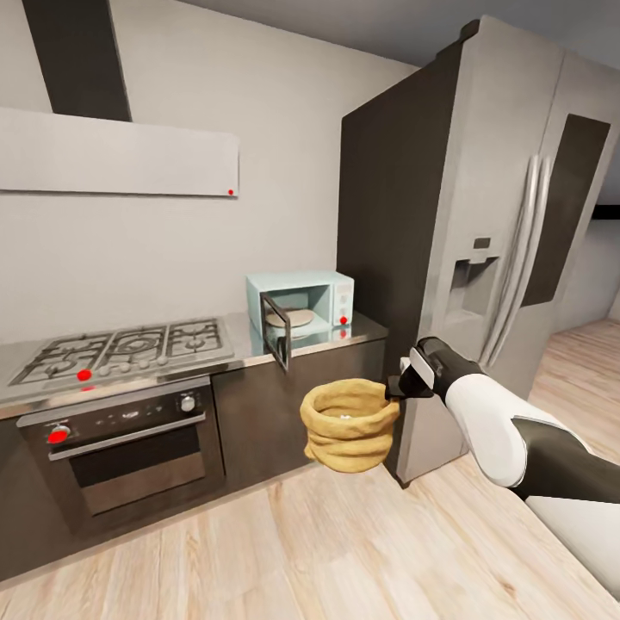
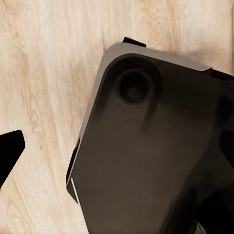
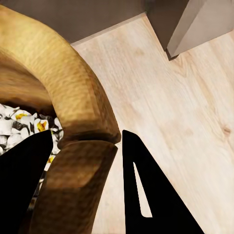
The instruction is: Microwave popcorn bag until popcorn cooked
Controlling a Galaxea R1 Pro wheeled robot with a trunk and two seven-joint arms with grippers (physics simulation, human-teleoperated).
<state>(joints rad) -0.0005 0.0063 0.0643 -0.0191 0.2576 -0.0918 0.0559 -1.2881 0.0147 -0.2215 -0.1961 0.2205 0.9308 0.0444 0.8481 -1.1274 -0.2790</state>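
The right gripper (image 1: 403,385) clenched the rolled rim of the bag (image 1: 349,425), one finger inside and one outside, holding it in the air above the wooden floor (image 1: 284,551), in front of the dark cabinets and below the bench (image 1: 344,331). Pale kernels showed inside the bag. The microwave (image 1: 301,303) sat at the bench's right end, beside the fridge (image 1: 508,215), its door (image 1: 275,331) swung open and its plate bare. So the bag was off the bench; loading it, shutting the door and heating seemed left to do. Whether the left gripper's fingers were released or clenched, I could not tell.
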